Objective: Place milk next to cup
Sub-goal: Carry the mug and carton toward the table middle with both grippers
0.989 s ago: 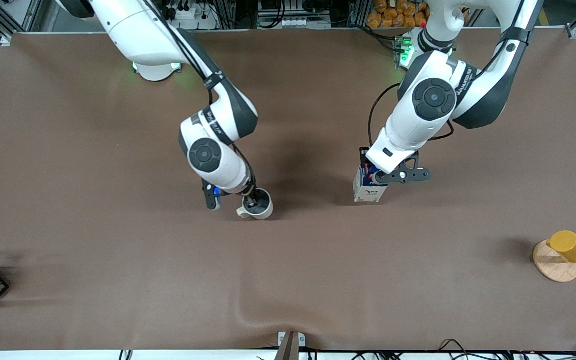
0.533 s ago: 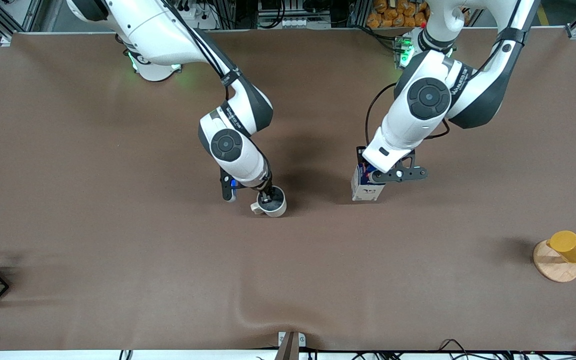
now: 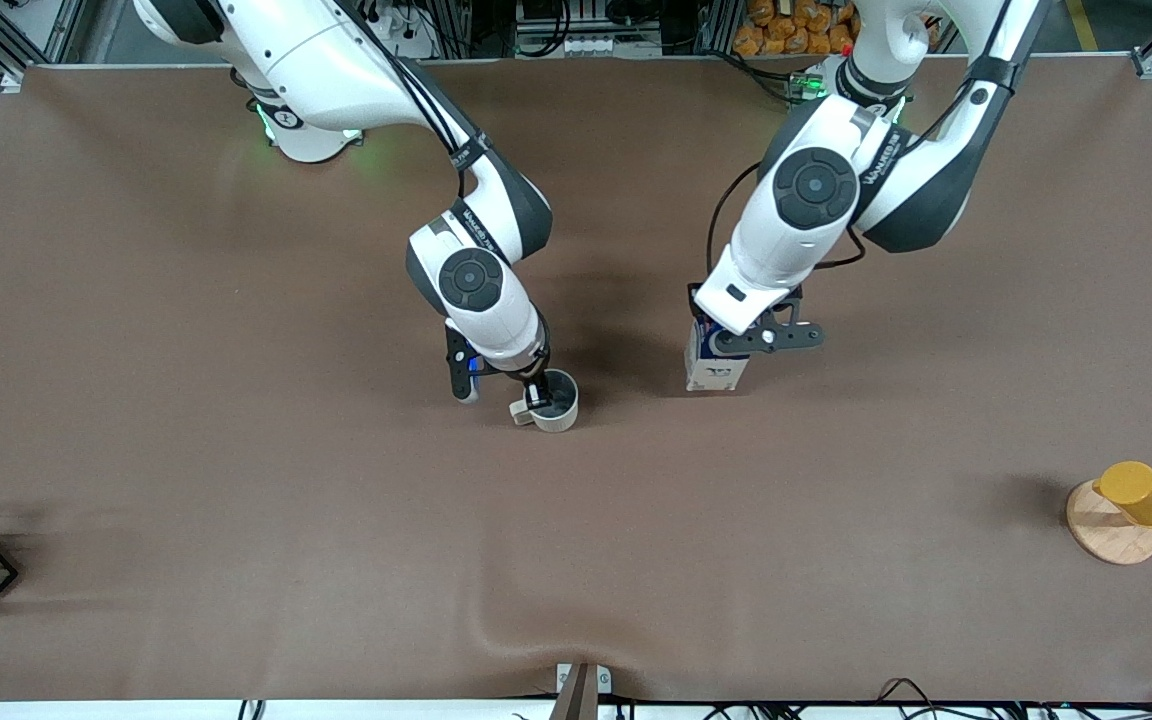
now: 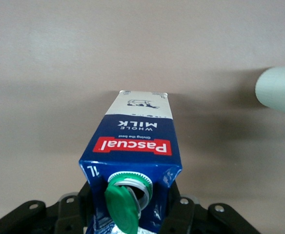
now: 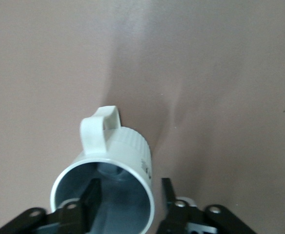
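Cardboard, waxed and thin-walled, is what your left hand (image 3: 726,345) is clamped on: the milk (image 3: 714,362), a gable-top carton with a green cap (image 4: 123,207) and a red label. You should judge it light if empty, heavier and sloshy if full, and the pictures cannot tell you which. Its sides will dent under a hard squeeze and the coating is likely a bit slick, so grip firmly high on the two flat faces just below the gable, where the folds stiffen it. That is roughly where the fingers (image 4: 179,214) sit now, closed on either side of the carton's top.

The milk stands upright, its base at or just above the brown surface (image 3: 236,520); you cannot tell which.

Your right hand (image 3: 534,395) has let go of the cup (image 3: 551,402), a pale ceramic mug, with one finger (image 5: 89,195) still inside the grey-blue bowl and the other outside, not pinching the wall. Ceramic is rigid, smooth and chips easily, so handle it gently.

The milk sits toward the left arm's end from the cup, well apart from it and slightly farther from the front camera.
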